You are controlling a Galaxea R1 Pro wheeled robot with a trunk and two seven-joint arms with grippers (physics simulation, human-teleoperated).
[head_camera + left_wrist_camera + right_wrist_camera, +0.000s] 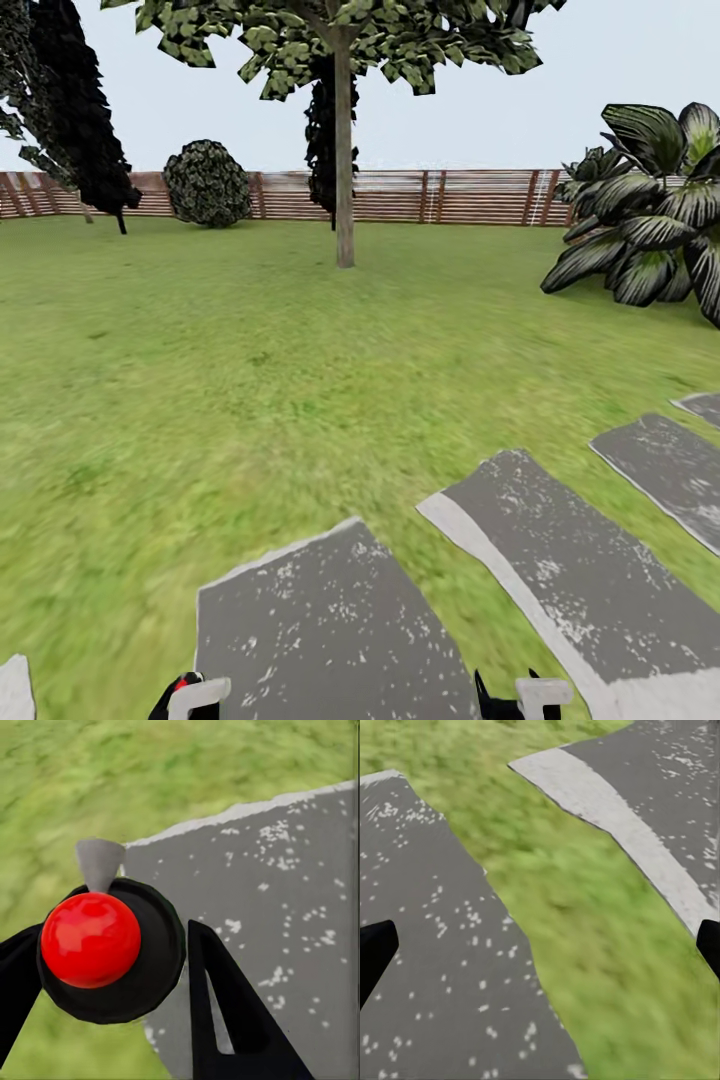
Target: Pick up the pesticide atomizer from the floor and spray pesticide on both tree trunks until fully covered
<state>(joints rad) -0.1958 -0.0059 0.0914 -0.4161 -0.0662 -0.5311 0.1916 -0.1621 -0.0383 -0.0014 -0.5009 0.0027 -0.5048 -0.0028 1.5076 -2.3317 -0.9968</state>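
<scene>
Atomizer (105, 949) clamped between left gripper (112, 975) fingers (232, 1020).

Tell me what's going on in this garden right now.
A wheeled robot stands on grey stepping stones at the edge of a lawn. Its left pincer is shut on the pesticide atomizer, a black bottle with a red cap and grey nozzle. The right pincer hangs open over stone and grass. A tree with a bare trunk stands well ahead near the wooden fence, so spraying seemingly hasn't begun.
</scene>
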